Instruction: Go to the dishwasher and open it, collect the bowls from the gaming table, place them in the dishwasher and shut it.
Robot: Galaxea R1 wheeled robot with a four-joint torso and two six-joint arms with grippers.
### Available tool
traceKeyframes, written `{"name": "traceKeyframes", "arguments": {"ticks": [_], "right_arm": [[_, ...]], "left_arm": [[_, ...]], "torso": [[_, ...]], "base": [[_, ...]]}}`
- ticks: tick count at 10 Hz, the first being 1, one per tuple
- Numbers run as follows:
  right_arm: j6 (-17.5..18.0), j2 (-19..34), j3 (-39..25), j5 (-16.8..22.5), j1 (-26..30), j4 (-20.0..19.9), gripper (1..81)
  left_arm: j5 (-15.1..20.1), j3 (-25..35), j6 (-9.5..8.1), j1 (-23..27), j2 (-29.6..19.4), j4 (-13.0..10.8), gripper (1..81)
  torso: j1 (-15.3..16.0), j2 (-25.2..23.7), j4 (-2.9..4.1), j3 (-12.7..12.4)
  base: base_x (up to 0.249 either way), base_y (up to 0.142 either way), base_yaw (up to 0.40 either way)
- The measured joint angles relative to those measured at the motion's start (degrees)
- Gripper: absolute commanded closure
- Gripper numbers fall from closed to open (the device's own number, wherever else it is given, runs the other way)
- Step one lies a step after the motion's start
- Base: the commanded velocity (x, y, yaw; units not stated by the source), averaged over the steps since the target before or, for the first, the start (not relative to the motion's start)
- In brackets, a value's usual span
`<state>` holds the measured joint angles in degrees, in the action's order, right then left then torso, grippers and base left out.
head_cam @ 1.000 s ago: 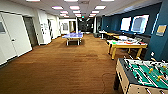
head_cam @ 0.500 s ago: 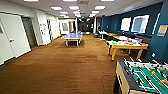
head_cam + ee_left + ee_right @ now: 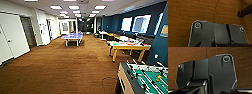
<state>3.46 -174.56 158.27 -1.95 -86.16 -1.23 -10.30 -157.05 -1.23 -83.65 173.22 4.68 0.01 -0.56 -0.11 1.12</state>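
— What's on the head camera?

— I'm looking down a long room with brown floor (image 3: 62,67). The gaming table (image 3: 128,46), yellow-edged, stands ahead on my right with bright clutter on top; bowls too blurred to pick out. A table-football table (image 3: 145,80) is close at my right, a blue ping-pong table (image 3: 72,37) farther off.

— Wrists?

— Both look at floor past my own dark plate. I cannot tell whether either hand is apart or together.
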Motion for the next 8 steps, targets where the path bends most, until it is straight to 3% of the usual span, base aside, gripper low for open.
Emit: {"name": "traceKeyframes", "arguments": {"ticks": [8], "right_arm": [[0.01, 0.0, 0.0, 0.16, 0.02, 0.02, 1.0]], "left_arm": [[0.11, -0.04, -0.02, 0.0, -0.06, 0.02, 1.0]], "torso": [[0.11, 0.05, 0.0, 0.05]], "base": [[0.194, 0.0, 0.0]]}}
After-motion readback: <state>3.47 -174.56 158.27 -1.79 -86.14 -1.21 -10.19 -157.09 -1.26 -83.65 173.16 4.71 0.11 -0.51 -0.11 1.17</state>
